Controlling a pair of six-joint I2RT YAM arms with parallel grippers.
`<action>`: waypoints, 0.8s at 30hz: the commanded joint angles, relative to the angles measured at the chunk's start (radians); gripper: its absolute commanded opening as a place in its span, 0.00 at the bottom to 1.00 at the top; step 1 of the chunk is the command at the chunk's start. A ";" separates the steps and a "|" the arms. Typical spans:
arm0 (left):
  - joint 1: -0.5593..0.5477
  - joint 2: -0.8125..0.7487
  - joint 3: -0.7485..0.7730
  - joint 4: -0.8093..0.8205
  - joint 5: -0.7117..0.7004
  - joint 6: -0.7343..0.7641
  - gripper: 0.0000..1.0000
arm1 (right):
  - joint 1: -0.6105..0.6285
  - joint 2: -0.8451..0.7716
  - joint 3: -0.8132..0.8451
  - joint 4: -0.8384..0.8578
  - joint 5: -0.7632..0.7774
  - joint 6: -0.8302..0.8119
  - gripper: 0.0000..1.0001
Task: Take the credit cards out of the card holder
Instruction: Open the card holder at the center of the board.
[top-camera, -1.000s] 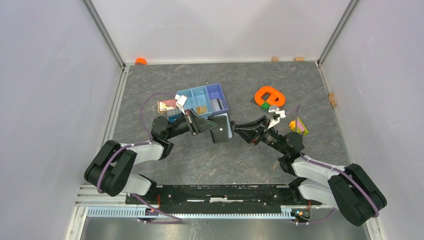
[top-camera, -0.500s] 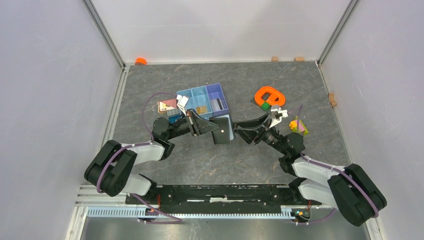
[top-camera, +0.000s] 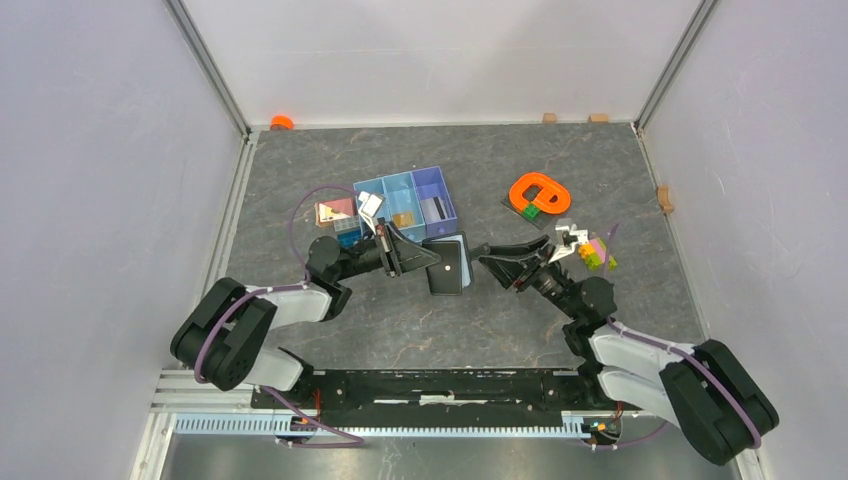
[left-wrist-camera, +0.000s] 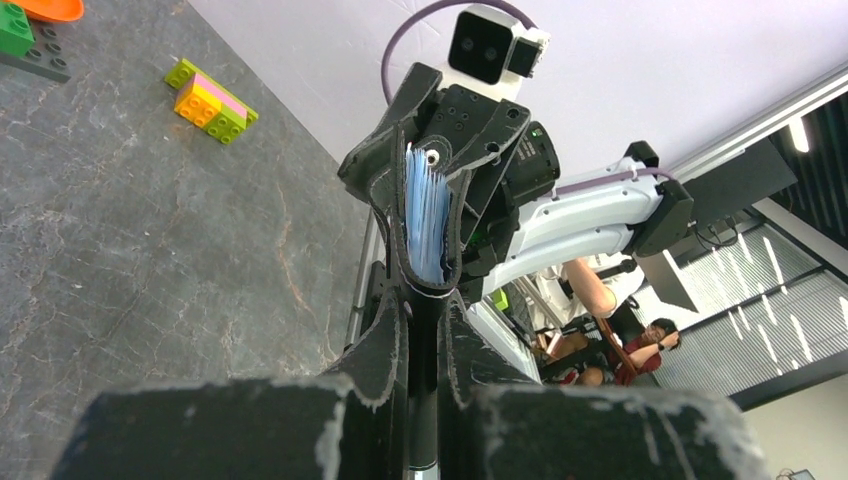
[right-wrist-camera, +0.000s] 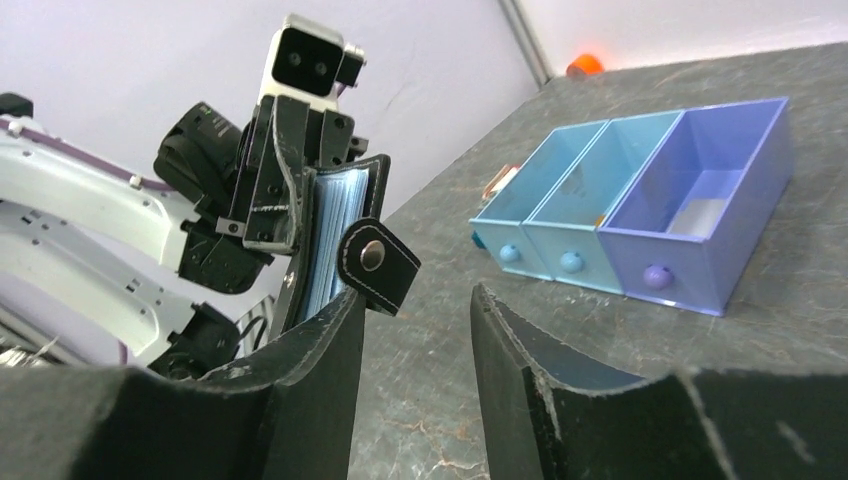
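Observation:
The card holder (top-camera: 449, 268), a black wallet with a snap tab, is held off the table, gripped at its spine by my left gripper (top-camera: 430, 262), which is shut on it. In the left wrist view the card holder (left-wrist-camera: 425, 215) stands slightly open with pale blue sleeves showing, the gripper (left-wrist-camera: 424, 312) below it. No separate credit card can be made out inside. My right gripper (top-camera: 486, 257) is open and empty just right of the wallet. In the right wrist view its fingertips (right-wrist-camera: 340, 310) sit beside the hanging tab (right-wrist-camera: 378, 262), gripper (right-wrist-camera: 412, 297) apart from it.
The blue three-compartment tray (top-camera: 406, 187) stands just behind the wallet, with a pale grey flat piece (top-camera: 435, 207) in its right compartment; it also shows in the right wrist view (right-wrist-camera: 640, 265). An orange part (top-camera: 538, 190) and coloured bricks (top-camera: 596, 252) lie at the right. Small items (top-camera: 335, 213) lie left of the tray.
My right gripper has drawn back to the right, away from the wallet. My left gripper has shifted the wallet slightly right and toward the near edge.

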 joint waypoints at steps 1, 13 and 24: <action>-0.011 0.000 0.028 0.076 0.020 -0.028 0.05 | -0.004 0.072 0.049 0.118 -0.096 0.044 0.49; -0.024 -0.002 0.032 0.077 0.026 -0.023 0.06 | -0.002 0.123 0.064 0.180 -0.151 0.090 0.56; -0.027 -0.003 0.033 0.077 0.025 -0.021 0.06 | 0.010 0.218 0.109 0.239 -0.232 0.149 0.31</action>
